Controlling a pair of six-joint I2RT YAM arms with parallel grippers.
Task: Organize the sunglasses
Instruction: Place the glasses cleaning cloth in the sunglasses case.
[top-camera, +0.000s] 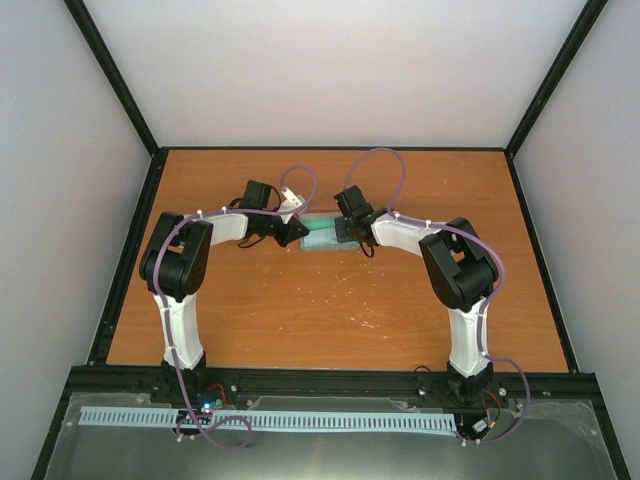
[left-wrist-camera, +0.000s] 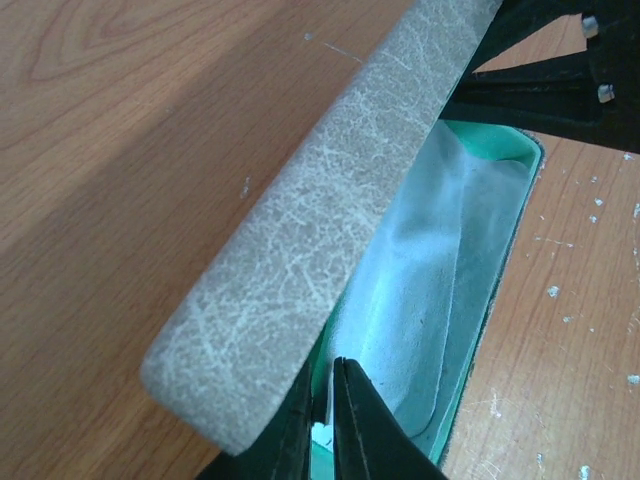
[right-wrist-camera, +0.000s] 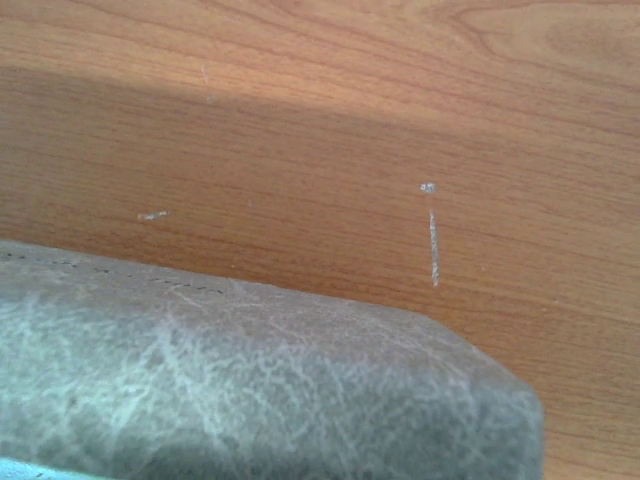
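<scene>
Case (left-wrist-camera: 300, 250) lid pinched by left gripper (left-wrist-camera: 323, 420); right gripper (top-camera: 345, 234) state unclear, cloth (left-wrist-camera: 420, 290) inside

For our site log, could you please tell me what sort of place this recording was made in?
Probably a lab robot test cell: a left arm and a right arm bolted at the edge of a wooden table, closed in by plain white walls on a black frame.

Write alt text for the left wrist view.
An open grey case runs diagonally across a wooden table, its teal interior holding a light blue cloth. The left fingers sit close together at the bottom, by the case's rim.
</scene>
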